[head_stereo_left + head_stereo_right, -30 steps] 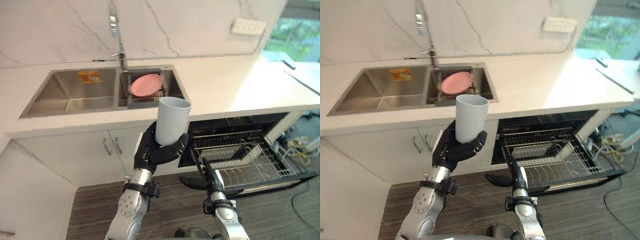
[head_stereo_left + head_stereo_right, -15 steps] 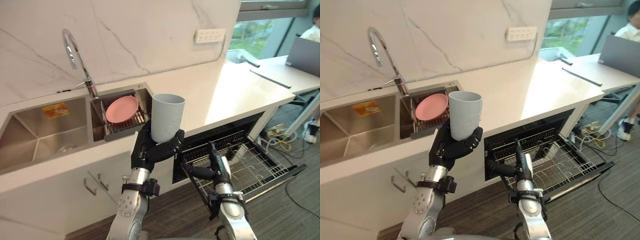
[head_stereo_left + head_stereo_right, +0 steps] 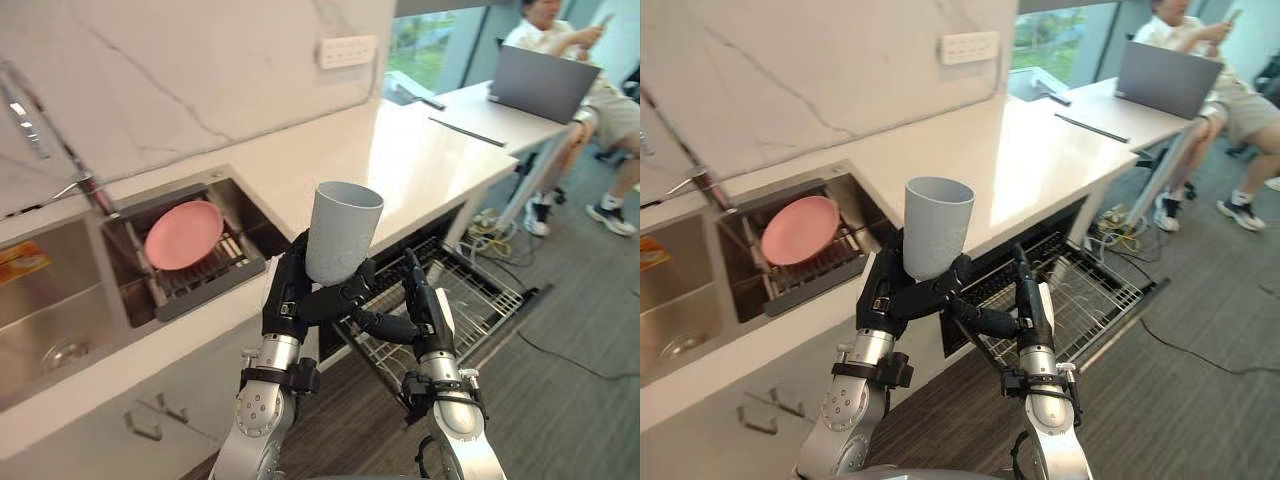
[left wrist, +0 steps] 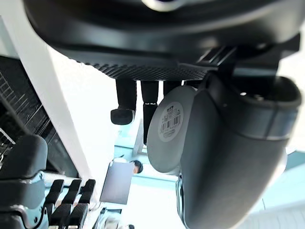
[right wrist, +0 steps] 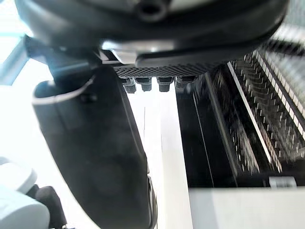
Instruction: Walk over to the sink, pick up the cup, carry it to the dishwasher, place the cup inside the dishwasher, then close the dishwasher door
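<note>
- Cup (image 3: 343, 232) upright in left robot hand (image 3: 298, 296), fingers curled round its base.
- Right robot hand (image 3: 418, 305) straight-fingered, empty, just beside.
- Best keep it level, swing toward the open dishwasher rack (image 3: 472, 302).

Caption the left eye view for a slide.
Left hand holds grey cup upright; open right hand beside it, dishwasher rack pulled out.

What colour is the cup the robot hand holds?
Pale grey-blue cup, plain, clearest in the left eye view.
</note>
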Robot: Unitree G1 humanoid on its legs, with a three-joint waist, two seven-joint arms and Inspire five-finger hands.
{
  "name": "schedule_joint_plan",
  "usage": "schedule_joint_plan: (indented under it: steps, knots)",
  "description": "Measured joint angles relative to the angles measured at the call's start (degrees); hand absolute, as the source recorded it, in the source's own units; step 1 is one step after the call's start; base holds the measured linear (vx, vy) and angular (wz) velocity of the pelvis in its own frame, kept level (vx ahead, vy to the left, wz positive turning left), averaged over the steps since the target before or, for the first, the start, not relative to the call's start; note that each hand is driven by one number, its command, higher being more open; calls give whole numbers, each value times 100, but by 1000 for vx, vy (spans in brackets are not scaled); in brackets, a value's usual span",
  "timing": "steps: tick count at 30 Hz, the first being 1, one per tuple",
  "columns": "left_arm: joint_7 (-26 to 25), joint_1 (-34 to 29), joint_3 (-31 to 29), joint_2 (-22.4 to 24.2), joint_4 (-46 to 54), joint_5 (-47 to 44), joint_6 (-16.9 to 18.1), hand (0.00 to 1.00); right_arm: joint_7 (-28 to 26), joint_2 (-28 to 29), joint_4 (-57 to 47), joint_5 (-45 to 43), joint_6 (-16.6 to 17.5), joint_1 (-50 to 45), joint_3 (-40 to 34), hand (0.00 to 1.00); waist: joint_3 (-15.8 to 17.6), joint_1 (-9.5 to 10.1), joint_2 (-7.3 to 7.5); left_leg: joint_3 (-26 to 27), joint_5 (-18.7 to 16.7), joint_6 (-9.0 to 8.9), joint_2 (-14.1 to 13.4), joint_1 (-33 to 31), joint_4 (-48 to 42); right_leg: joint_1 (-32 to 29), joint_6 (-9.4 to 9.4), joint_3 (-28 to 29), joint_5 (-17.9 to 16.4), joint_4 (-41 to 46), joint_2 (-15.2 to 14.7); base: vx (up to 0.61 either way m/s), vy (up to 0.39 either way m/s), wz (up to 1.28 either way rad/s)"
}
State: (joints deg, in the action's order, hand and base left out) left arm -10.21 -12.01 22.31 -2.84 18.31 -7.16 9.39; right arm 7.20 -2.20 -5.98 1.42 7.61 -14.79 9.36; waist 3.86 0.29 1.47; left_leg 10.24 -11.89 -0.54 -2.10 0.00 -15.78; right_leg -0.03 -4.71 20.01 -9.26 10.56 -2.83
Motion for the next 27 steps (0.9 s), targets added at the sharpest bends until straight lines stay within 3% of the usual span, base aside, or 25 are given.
schedule_joint_plan:
  steps: [4, 8, 12, 22, 27]
  knots:
    - [-139, 103, -221, -21, -2, 64, 0, 0, -59, -19, -14, -1, 25, 10, 21, 100, -6, -38, -7, 311, 19, 32, -37, 89, 157, -141, -52, 377, 310, -208, 84, -46, 44, -66]
    - [-336, 202, -640, -40, -21, 169, 1, 0, -148, -117, -36, -18, 51, 100, 19, 100, -18, -57, -22, 336, 31, 53, -23, 107, 170, -144, -120, 377, 725, -623, 60, -58, 33, -52]
    - [-459, 268, -908, -62, -214, 181, 17, 0, -252, -230, -217, -199, 139, 100, 2, 100, -74, -125, -79, 362, 79, 123, 36, 107, 175, -84, -178, 312, 931, -885, -35, -93, 11, -16]
    - [-777, 555, -1095, -158, -721, 286, 24, 0, -352, -413, -788, -699, 311, 109, 7, 100, -224, -172, -238, 275, 124, 73, 116, 126, 274, -125, -175, 319, 1094, -1026, -61, -54, -14, -9]
    - [-845, 891, -1197, -164, -1074, 289, 19, 0, -357, -512, -822, -987, 384, 291, 8, 100, -261, -286, -293, 291, 176, 142, 102, 115, 316, -102, -173, 289, 1245, -1205, -65, 18, -18, -4]
